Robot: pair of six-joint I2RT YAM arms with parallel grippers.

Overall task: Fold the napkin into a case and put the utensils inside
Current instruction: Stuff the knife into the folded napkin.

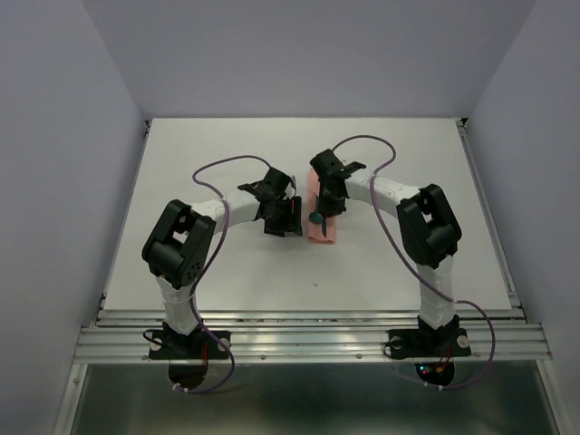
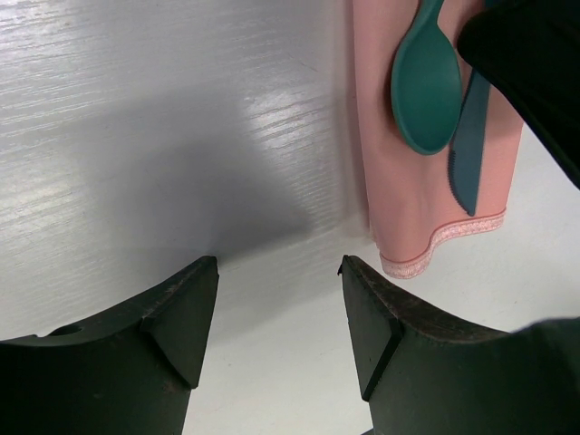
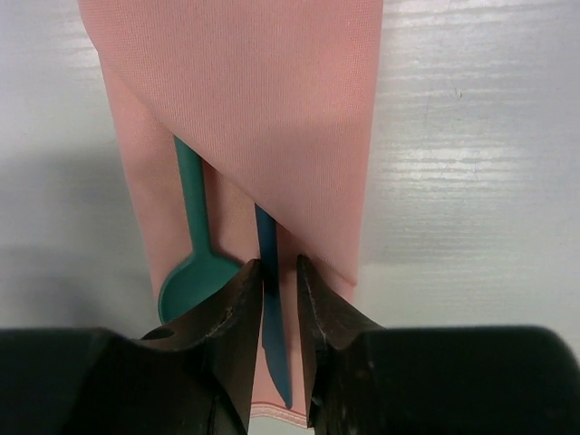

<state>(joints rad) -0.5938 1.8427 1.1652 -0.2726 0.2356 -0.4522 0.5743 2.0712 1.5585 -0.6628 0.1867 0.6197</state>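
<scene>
The napkin [image 1: 323, 232] lies on the table as a narrow salmon-pink folded case [image 3: 272, 109]. Two teal utensils are tucked under its diagonal flap. The spoon [image 3: 192, 276] has its round bowl sticking out, and so does the blade of the knife [image 3: 275, 353]. My right gripper [image 3: 279, 263] hangs low over the case's near end, its jaws a little apart astride the knife blade and not clamped on it. My left gripper [image 2: 279, 263] stands wide open over bare table just left of the case [image 2: 408, 199], holding nothing. The spoon [image 2: 426, 82] and the knife [image 2: 468, 145] also show there.
The white table [image 1: 181, 181] is walled in by grey panels on three sides. Purple cables [image 1: 213, 168] loop off both arms. The two arms meet near the table's middle, with an aluminium rail [image 1: 308, 340] along the near edge.
</scene>
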